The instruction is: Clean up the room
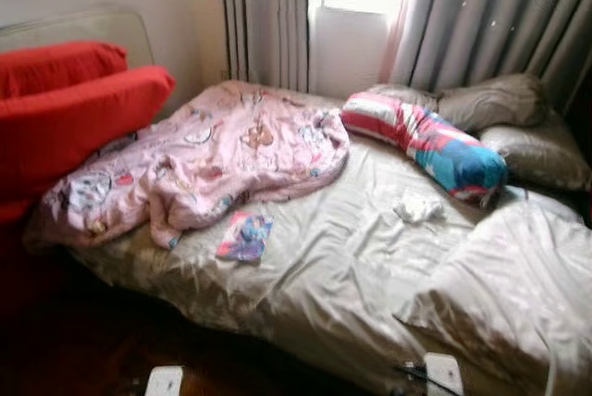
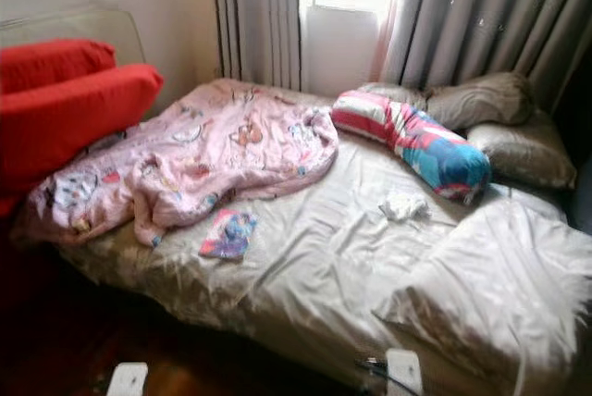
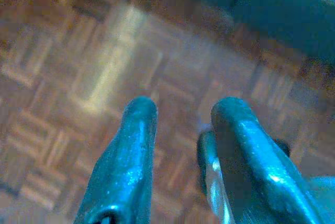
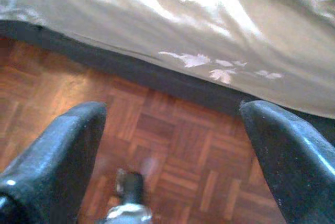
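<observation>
**Tidying barely begun: bed still cluttered**

Judging by the bed [image 1: 324, 257], nothing is tidied yet. A pink blanket [image 1: 203, 169] lies crumpled at centre left, a small colourful book [image 1: 245, 236] below it, a crumpled white tissue [image 1: 416, 208] at centre right, beside a striped bolster [image 1: 425, 142]. Both the left gripper [image 3: 178, 124] and right gripper [image 4: 172, 130] hang released over parquet floor [image 4: 172, 150], holding nothing.
</observation>
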Available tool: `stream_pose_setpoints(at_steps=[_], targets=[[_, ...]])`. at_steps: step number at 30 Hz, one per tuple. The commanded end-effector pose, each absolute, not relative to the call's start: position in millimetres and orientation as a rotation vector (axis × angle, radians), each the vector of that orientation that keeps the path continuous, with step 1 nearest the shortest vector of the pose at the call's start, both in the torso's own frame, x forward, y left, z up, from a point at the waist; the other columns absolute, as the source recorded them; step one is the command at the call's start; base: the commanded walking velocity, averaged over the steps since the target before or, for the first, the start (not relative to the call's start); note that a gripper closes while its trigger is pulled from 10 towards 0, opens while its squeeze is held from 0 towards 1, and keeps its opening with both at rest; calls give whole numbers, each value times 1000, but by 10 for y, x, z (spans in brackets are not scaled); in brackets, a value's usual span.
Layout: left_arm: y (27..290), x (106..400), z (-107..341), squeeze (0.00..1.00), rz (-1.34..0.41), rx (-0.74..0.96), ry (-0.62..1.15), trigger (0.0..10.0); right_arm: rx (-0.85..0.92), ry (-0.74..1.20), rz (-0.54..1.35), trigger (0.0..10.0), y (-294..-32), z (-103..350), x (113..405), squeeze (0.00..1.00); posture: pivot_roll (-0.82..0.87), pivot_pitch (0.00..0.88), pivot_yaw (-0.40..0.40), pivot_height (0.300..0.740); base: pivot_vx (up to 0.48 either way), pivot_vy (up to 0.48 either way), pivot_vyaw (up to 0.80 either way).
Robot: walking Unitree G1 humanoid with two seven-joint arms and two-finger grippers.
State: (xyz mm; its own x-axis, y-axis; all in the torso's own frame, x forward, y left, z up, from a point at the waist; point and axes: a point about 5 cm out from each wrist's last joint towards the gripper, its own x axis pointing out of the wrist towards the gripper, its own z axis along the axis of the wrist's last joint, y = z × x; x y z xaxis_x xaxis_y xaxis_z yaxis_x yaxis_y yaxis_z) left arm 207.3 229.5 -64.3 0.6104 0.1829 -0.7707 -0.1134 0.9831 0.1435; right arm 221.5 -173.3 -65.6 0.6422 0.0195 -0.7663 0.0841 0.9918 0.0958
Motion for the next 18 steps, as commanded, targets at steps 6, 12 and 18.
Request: stream_pose_setpoints(at_steps=[6,12,18], targets=[[2251,2111,-635,0,158,87,904,10000,129,871,-73,10000,-1818,-647,2216,0,-3,0,-50,740,0,-43,-769],[2254,2117,-630,0,160,75,897,10000,131,871,-74,10000,-1810,-646,2221,0,-2,0,-45,740,0,0,-763],[2254,2119,-629,0,158,71,898,10000,134,871,-76,10000,-1808,-645,2222,0,0,0,-41,740,0,0,-763]])
